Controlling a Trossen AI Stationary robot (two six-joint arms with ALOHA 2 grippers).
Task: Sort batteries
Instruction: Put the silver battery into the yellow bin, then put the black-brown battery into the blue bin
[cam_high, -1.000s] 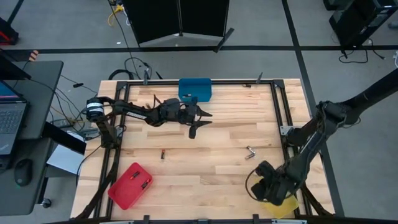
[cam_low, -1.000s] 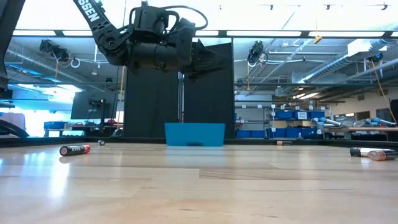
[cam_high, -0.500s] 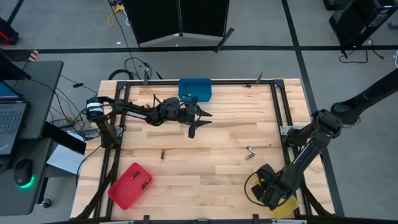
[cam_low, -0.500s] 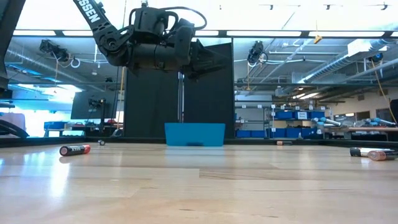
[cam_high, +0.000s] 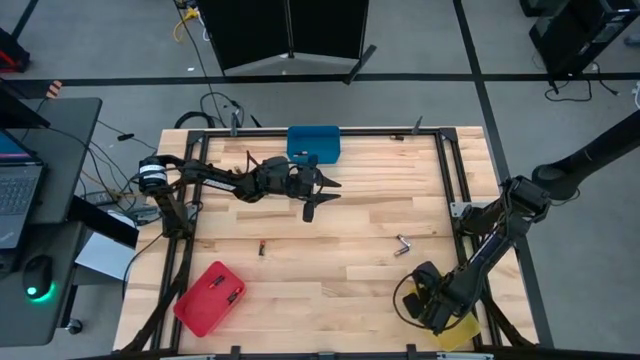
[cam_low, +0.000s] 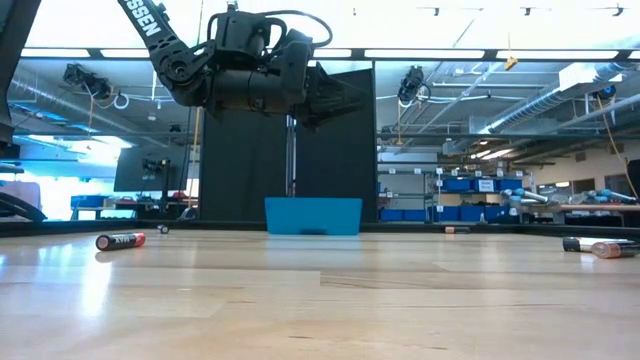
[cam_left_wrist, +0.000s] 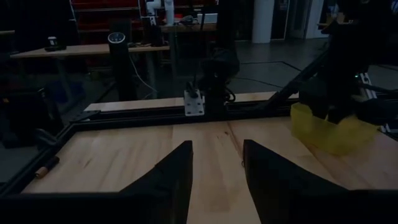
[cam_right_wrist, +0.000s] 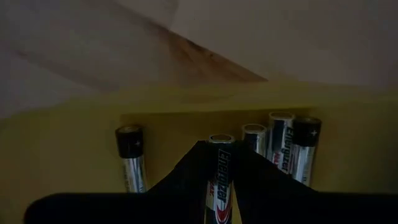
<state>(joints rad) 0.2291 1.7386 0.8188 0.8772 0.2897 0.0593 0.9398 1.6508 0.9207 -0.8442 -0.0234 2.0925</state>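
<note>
The right gripper (cam_right_wrist: 219, 163) reaches down into a yellow bin (cam_right_wrist: 74, 130) at the table's near right corner. Its two dark fingers (cam_right_wrist: 186, 171) stand narrow, with one silver battery (cam_right_wrist: 222, 168) between them, its long axis running straight ahead along the fingers and its cap end pointing away from the wrist. Whether the fingers press it or merely flank it cannot be told.

More batteries lie in the same bin, parallel to that one: a single battery (cam_right_wrist: 132, 163) well off to one side of the jaws, and three (cam_right_wrist: 287, 149) packed side by side just off the other side, one of them with a dark end.

The left gripper (cam_high: 322, 195) hangs in the air above the table's middle, just in front of a blue bin (cam_high: 313, 142) at the far edge. Its fingers (cam_left_wrist: 168, 180) are partly open with nothing between them.

Loose on the wooden table (cam_high: 340, 270): one small dark battery (cam_high: 262, 247) lies nearer the left gripper, long axis running near to far. Two more (cam_high: 403, 243) lie touching in a V between the two grippers.

A red bin (cam_high: 210, 297) sits at the near left corner.
</note>
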